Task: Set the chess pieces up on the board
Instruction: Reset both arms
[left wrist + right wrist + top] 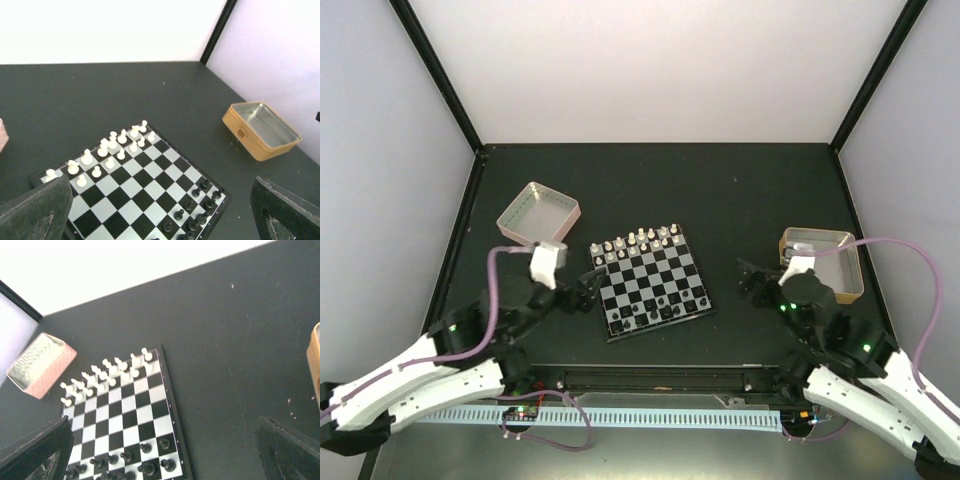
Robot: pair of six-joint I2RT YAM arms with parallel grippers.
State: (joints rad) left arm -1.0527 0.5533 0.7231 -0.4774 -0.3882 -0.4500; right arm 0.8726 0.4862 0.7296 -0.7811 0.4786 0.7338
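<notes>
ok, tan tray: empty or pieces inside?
Empty, as far as visible: the tan tray shows only bare metal floor in the left wrist view.

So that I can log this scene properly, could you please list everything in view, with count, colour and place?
board: one, black and silvery-white checks, middle of the table.
white pieces: two rows, exact count unclear, cream, board's far end.
black pieces: several, black, board's near end.
pink tray: one, pink sides, left of the board.
tan tray: one, tan sides, right of the board.
table: one, dark.
left gripper: one, black, open, beside the board's left edge.
right gripper: one, black, open, between board and tan tray.
</notes>
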